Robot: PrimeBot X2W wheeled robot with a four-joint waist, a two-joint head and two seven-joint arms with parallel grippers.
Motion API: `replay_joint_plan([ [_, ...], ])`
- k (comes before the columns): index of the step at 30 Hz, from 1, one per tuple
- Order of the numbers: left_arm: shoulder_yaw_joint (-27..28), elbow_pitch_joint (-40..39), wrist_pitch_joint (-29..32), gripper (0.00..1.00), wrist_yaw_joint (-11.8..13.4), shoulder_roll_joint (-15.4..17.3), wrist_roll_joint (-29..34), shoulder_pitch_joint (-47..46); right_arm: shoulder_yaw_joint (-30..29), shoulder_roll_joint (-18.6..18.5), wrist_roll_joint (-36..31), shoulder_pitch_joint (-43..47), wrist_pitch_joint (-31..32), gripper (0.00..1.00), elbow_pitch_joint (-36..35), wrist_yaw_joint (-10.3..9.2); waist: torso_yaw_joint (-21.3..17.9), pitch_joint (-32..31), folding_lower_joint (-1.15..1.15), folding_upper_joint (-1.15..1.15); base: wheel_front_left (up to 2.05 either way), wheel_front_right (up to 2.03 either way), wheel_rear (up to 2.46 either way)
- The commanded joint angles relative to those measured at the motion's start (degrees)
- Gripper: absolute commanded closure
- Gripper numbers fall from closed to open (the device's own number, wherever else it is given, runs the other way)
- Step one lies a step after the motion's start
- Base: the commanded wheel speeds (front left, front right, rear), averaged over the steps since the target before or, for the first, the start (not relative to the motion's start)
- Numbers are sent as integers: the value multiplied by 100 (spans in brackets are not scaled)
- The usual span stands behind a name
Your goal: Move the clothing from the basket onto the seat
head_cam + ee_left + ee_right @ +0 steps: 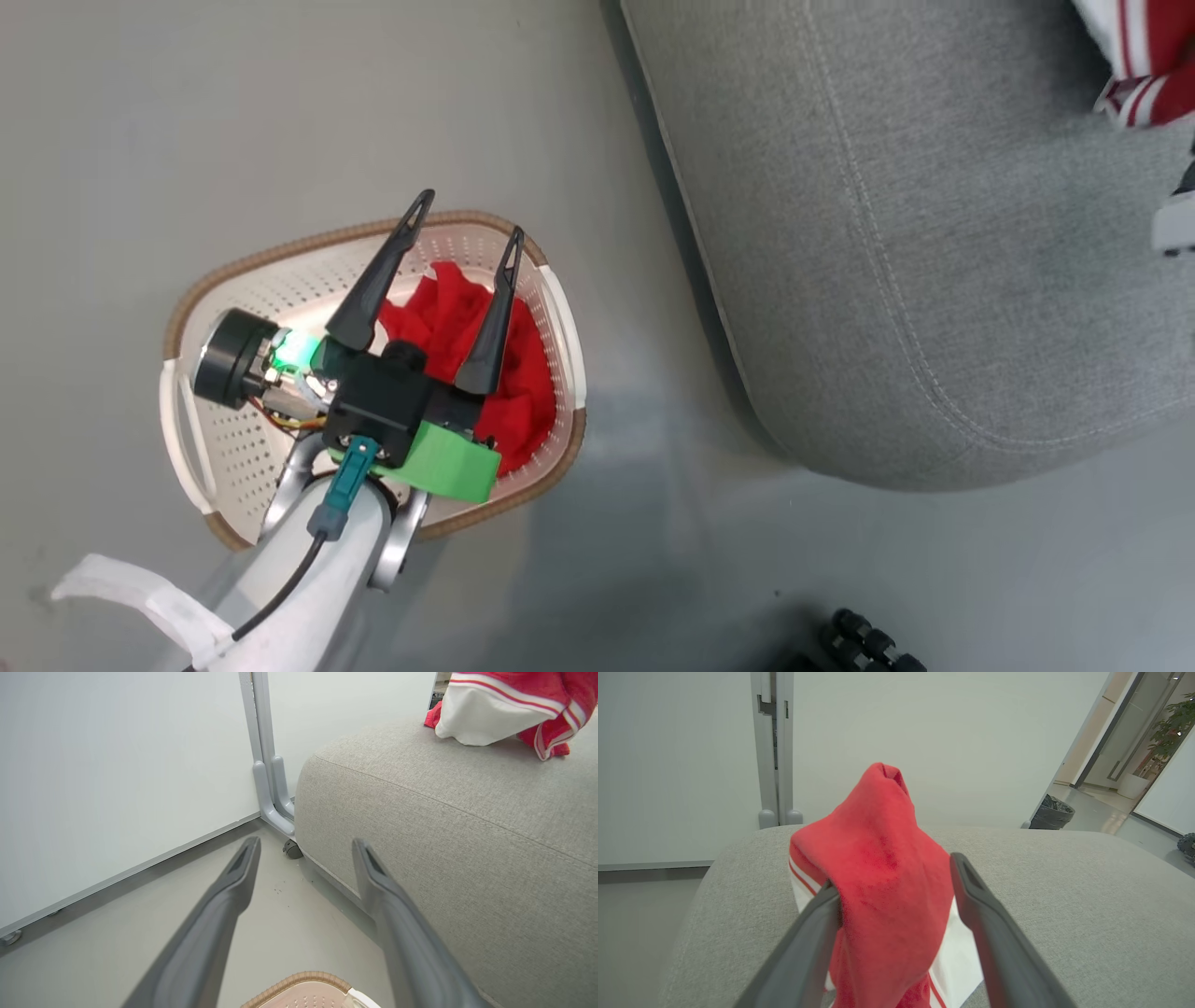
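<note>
Here, the seat [887, 233] stands on pale floor [233, 112], wall [117, 765] behind.

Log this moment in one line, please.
left gripper open above basket | right gripper open, first garment on seat | second garment in basket

Smooth pale-grey floor [280, 112], faintly glossy under soft, even light. White wall panels [117, 788] behind, ending at the bottom in a grey strip [140, 870]. Between panels, a grey upright post [261, 728] on curved feet, with a small dark caster [292, 849] just beside the seat [467, 835]. Farther off, a black-lined bin [1050, 812], a dark-framed glass doorway [1115, 746] and a potted plant [1174, 723].
</note>
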Motion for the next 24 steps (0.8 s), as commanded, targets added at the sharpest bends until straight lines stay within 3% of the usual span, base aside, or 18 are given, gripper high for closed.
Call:
replay_joint_plan([
  [1,22,49,-39,0,41,-60,-47,139,135,16,-35,154,-18,0,-105,-4,107,-449,0,0,0,0,0],
  [8,172,305,-85,0,108,-334,-300,508,950,88,56,683,-18,0,-321,-4,449,-1203,0,0,0,0,0],
  [16,739,430,-77,0,106,-667,-618,1210,1556,342,200,1303,-18,0,-444,-4,868,-2004,0,0,0,0,0],
  [24,1454,244,-77,0,219,-900,-260,1966,1935,577,39,2051,-17,0,-851,-4,993,-2684,0,0,0,0,0],
])
